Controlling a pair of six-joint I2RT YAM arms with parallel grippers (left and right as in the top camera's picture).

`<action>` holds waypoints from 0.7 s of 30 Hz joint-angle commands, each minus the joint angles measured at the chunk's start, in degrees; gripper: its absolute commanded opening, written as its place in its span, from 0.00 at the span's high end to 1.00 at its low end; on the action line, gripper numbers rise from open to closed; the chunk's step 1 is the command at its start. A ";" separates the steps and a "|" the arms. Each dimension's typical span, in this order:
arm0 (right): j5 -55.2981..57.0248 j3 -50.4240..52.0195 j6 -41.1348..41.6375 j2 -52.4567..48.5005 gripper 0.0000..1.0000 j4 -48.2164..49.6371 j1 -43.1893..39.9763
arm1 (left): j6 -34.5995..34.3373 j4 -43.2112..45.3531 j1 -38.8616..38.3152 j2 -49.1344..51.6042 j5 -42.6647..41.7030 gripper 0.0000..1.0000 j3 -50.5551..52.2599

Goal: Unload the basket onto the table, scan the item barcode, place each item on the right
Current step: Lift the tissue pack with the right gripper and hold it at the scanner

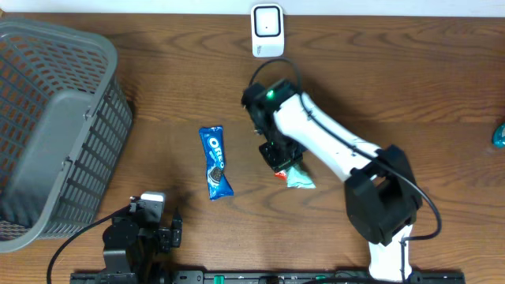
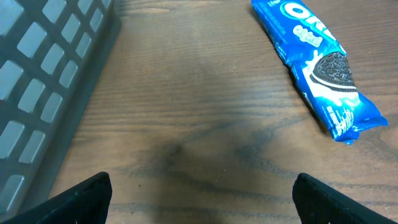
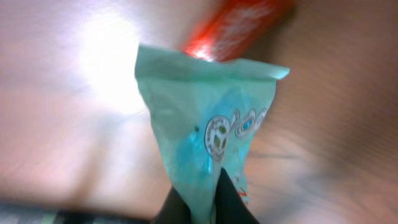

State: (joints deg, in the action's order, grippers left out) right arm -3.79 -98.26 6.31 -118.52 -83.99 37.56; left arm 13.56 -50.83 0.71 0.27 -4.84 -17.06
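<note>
The item, a small teal snack packet (image 3: 205, 118), is pinched at one end between my right gripper's (image 3: 208, 190) black fingers, which are shut on it. From overhead, the packet (image 1: 301, 178) sticks out below the right gripper (image 1: 282, 160) at mid-table, with a red wrapper edge (image 1: 279, 170) beside it. That red wrapper (image 3: 239, 25) is blurred behind the packet in the right wrist view. The white barcode scanner (image 1: 267, 30) stands at the table's far edge. My left gripper (image 2: 202, 202) hovers open over bare wood at the near left, shown overhead as the left gripper (image 1: 162, 229).
A blue Oreo pack (image 1: 215, 162) lies left of the right gripper, also as the Oreo pack (image 2: 317, 62) ahead of the left gripper. A grey mesh basket (image 1: 55, 118) fills the left side, its basket wall (image 2: 43, 81) close by. A teal object (image 1: 499, 136) sits at the right edge.
</note>
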 commanded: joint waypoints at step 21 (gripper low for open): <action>-78.20 20.37 -63.36 1.20 0.99 0.85 -15.61 | 0.57 -0.15 0.24 -0.02 -0.52 0.07 0.13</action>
State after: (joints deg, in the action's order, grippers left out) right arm -72.42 -79.55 -48.01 -117.78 -83.11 22.28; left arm 13.56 -50.83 0.71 0.27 -4.82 -17.06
